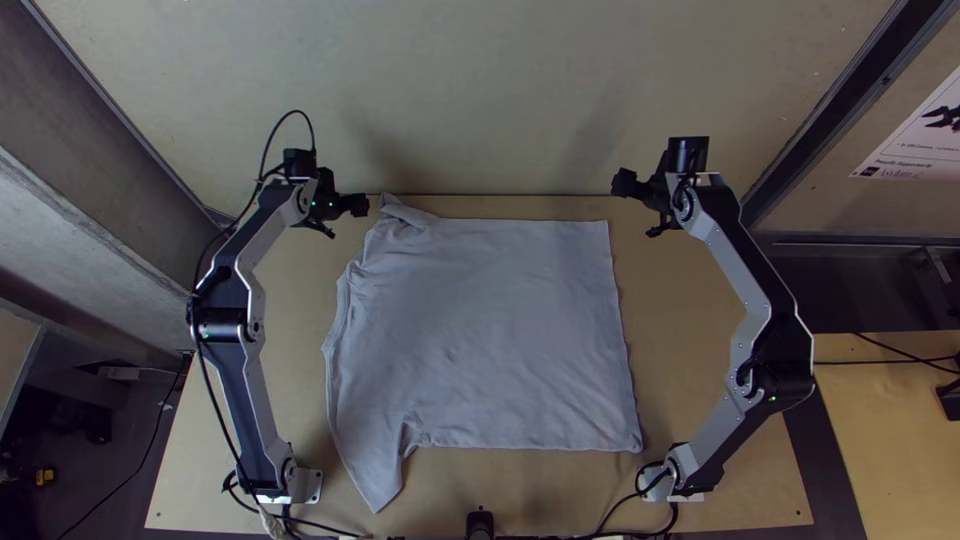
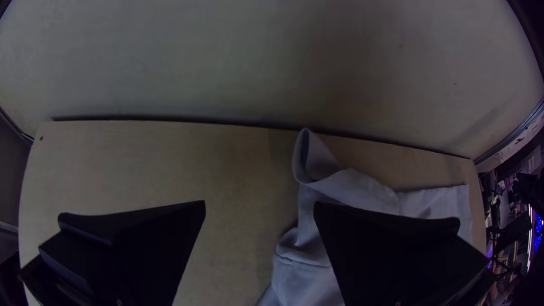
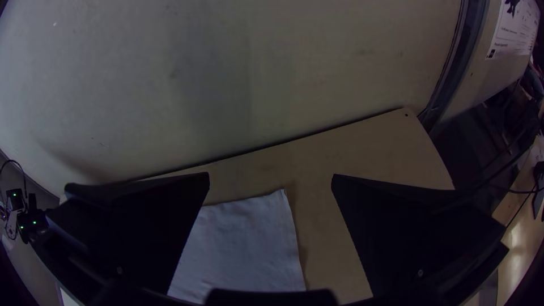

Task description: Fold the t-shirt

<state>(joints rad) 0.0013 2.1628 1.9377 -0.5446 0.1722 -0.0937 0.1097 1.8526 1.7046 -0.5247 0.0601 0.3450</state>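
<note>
The left pincer (image 2: 259, 203) gapes empty beside the t-shirt (image 1: 490, 330), likely to take its rumpled far sleeve; the right pincer (image 3: 270, 174), also wide and empty, flanks it. It lies spread on the surface (image 1: 700, 330).

From here I see a plain pale grey-blue t-shirt (image 1: 490, 330), light tan table (image 1: 690, 340), solid black on my left gripper (image 1: 350, 220) and right gripper (image 1: 633, 210), silver-grey and black arms (image 1: 785, 330), green lights (image 1: 315, 204), beige-grey wall (image 1: 480, 90), white poster (image 1: 920, 135) with black print.
</note>
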